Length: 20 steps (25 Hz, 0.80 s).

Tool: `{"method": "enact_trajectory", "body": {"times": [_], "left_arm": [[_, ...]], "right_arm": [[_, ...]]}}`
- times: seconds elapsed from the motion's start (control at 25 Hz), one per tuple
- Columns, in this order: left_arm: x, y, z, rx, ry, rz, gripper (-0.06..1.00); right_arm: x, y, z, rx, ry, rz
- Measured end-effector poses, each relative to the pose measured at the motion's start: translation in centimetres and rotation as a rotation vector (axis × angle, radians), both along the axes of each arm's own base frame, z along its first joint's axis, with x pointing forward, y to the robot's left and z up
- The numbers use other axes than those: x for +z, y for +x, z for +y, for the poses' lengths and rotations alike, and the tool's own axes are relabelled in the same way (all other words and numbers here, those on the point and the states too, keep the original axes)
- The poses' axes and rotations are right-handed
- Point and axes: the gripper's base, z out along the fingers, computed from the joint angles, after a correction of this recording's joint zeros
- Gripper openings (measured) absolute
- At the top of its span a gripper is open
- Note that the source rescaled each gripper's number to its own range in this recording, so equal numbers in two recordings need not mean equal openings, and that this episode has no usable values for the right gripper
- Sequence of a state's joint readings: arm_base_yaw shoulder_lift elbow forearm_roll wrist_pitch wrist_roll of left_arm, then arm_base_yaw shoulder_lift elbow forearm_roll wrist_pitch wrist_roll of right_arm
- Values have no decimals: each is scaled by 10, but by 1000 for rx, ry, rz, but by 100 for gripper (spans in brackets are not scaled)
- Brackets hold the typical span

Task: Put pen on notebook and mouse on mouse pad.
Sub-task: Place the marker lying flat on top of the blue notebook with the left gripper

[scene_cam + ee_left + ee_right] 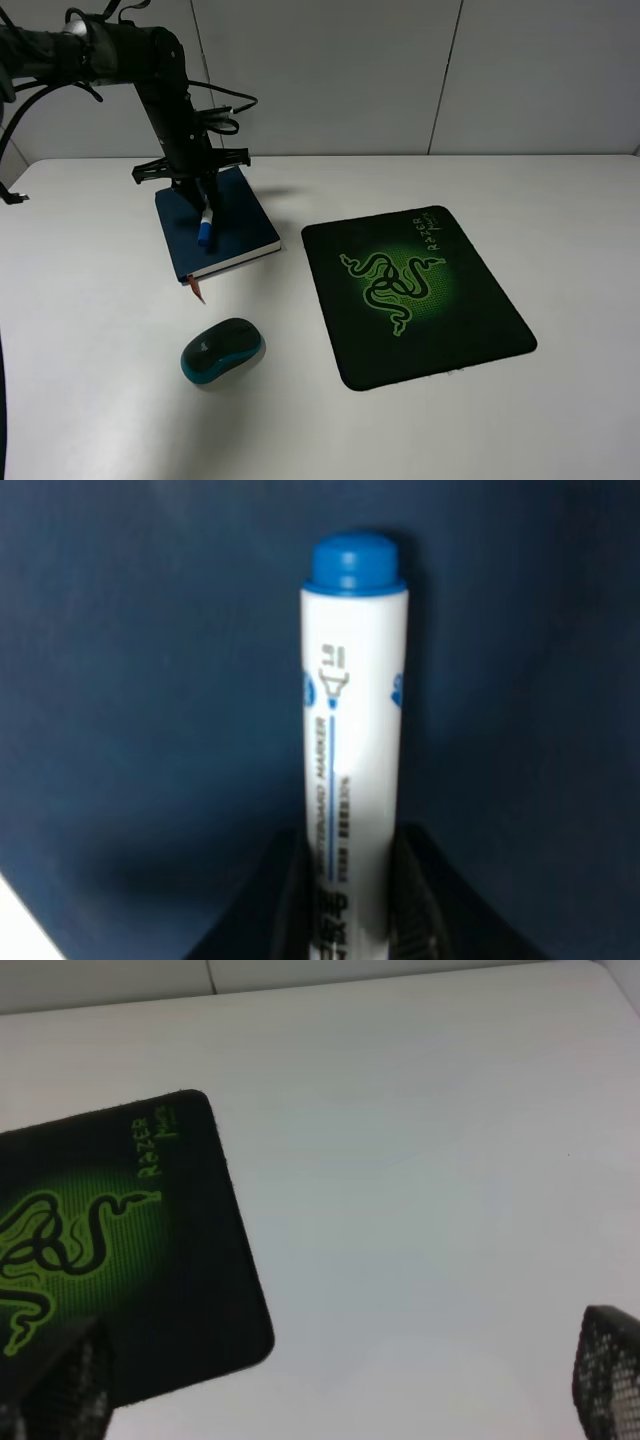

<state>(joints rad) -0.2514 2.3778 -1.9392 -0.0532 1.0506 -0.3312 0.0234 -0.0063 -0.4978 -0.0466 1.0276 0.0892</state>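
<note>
My left gripper (pixel 201 203) hangs over the dark blue notebook (pixel 232 228), shut on the pen (pixel 204 225). The pen lies about flat, its blue cap close to the cover. In the left wrist view the white barrel of the pen (pixel 352 780) runs between the two dark fingers (pixel 415 900), with the notebook (pixel 150 700) filling the background. The mouse (pixel 222 349) lies on the table in front of the notebook, left of the mouse pad (pixel 412 290). In the right wrist view my right gripper (pixel 345 1385) stands open above the table beside the mouse pad (pixel 120 1250); the right arm does not show in the exterior view.
A reddish ribbon bookmark (pixel 196 290) sticks out of the notebook's near edge toward the mouse. The white table (pixel 560 230) runs back to a pale wall. A cable (pixel 225 105) loops off the left arm.
</note>
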Motion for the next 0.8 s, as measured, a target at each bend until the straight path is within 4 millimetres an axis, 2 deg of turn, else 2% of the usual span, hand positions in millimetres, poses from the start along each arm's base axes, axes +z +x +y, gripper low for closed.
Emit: {"method": "enact_trajectory", "body": {"times": [0.72, 0.8], "left_arm": [[0, 0, 0, 0, -1, -4, 0], [0, 0, 0, 0, -1, -4, 8]], "right_arm": [[0, 0, 0, 0, 0, 0], [0, 0, 0, 0, 0, 0]]}}
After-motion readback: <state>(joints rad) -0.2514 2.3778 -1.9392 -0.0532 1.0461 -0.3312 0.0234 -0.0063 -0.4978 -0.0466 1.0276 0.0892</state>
